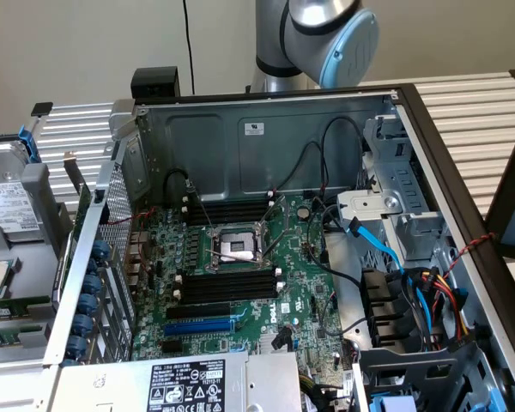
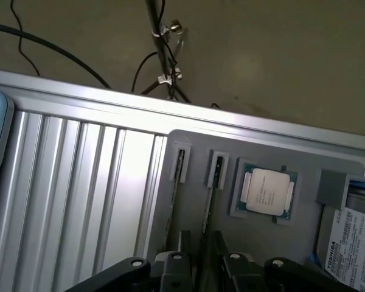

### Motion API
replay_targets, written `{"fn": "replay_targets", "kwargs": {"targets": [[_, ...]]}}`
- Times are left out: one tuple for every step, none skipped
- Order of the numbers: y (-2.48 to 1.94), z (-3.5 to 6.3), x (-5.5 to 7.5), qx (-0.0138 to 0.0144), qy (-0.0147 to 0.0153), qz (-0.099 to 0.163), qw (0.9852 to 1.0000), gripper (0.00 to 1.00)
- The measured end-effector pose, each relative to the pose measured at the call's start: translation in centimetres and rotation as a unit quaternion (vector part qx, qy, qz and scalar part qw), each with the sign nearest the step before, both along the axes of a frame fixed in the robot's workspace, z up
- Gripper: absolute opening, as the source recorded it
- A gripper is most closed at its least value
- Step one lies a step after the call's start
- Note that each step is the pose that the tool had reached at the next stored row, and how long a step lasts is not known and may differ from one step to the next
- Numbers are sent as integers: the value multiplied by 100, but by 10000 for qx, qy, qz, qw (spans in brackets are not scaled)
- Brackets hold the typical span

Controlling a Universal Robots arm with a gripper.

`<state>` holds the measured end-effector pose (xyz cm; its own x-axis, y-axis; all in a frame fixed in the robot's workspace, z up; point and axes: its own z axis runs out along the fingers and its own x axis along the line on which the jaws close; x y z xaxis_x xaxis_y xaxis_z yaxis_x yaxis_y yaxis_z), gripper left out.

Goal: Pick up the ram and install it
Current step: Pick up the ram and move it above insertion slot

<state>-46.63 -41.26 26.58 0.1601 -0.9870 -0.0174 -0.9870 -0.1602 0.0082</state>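
Ram [image 2: 216,173] on edge in holder [image 2: 194,143], end effector [image 2: 201,267] only partly open, gripping nothing.
2 sticks stand side by side in 2 slots of the gray holder on the ribbed desk [image 2: 67,182]. Their long axes are parallel, running from the holder's far rim toward the end effector just above their near ends. 1 CPU [image 2: 266,193] lies beside them.

Your ram [image 2: 212,194]: long thin dark-green board stick | standing on edge | in grey holder [image 2: 194,141] slot beside silver chip [image 2: 266,191]
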Motion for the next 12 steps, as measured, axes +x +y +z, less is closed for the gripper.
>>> {"fn": "replay_targets", "kwargs": {"targets": [[0, 0, 0, 0, 0, 0, 10000, 27], [0, 0, 0, 0, 0, 0, 10000, 27], [0, 0, 0, 0, 0, -8, 10000, 27], [0, -2, -1, 0, 0, -58, 10000, 27], [0, -4, -1, -1, 0, -124, 9999, 27], [0, -5, -1, -1, 1, -193, 9998, 27], [0, -5, -1, -1, 1, -230, 9997, 27], [0, -5, -1, -1, 0, -231, 9997, 27], [-3, -7, -1, 0, -1, -231, 9997, 27], [-20, -7, -1, 0, -1, -233, 9997, 27], [-40, -6, -1, 0, 0, -242, 9997, 27], [-55, -5, -1, -1, 1, -252, 9997, 27]]}}
